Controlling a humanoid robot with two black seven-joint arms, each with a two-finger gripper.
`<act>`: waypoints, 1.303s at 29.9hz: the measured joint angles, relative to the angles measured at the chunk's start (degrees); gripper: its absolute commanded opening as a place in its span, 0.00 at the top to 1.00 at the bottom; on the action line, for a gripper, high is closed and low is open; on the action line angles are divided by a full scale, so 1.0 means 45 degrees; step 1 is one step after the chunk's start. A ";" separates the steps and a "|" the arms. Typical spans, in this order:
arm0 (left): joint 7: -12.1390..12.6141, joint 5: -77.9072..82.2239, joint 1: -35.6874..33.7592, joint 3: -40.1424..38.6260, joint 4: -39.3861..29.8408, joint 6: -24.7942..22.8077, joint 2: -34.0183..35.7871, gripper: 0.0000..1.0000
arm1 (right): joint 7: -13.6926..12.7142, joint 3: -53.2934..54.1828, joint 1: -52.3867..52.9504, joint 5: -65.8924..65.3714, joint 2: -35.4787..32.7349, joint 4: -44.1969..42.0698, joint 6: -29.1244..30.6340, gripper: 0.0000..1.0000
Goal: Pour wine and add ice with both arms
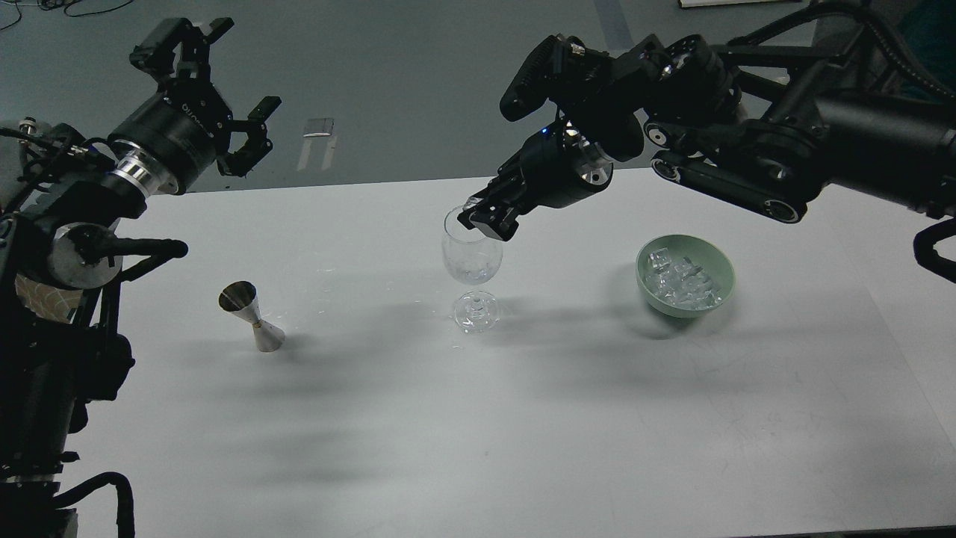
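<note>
A clear, upright wine glass stands mid-table. My right gripper hangs right over its rim, tilted down-left, shut on a small clear ice cube that glints at the fingertips. More ice fills a pale green bowl to the right of the glass. A steel jigger stands at the left. My left gripper is open and empty, raised beyond the table's far left edge, well above the jigger. No stream of wine shows.
The white table is bare across its front half. Its far edge runs just behind the glass, with grey floor beyond. My right arm's links span above the bowl. My left arm's body fills the left edge.
</note>
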 measured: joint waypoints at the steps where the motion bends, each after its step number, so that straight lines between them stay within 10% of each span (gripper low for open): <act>1: 0.0000 0.0000 0.0001 -0.0003 0.0000 0.0000 0.0006 0.02 | 0.0002 0.0000 0.0007 0.0000 0.0078 -0.0057 0.0000 0.90; 30: 0.0011 0.0000 0.0003 -0.0103 -0.0077 0.0000 0.0093 0.02 | 0.0000 -0.0143 0.0212 0.0000 0.0372 -0.0485 0.0000 0.50; 34: 0.0011 -0.0001 0.0003 -0.0119 -0.0077 0.0006 0.0115 0.02 | 0.0001 -0.0122 0.0210 0.0013 0.0371 -0.0505 0.0000 0.01; 39: 0.0105 -0.0165 0.0003 -0.0157 -0.0079 0.0014 0.0295 0.02 | 0.0002 0.0748 0.0392 0.0863 0.0270 -0.0865 0.0000 0.00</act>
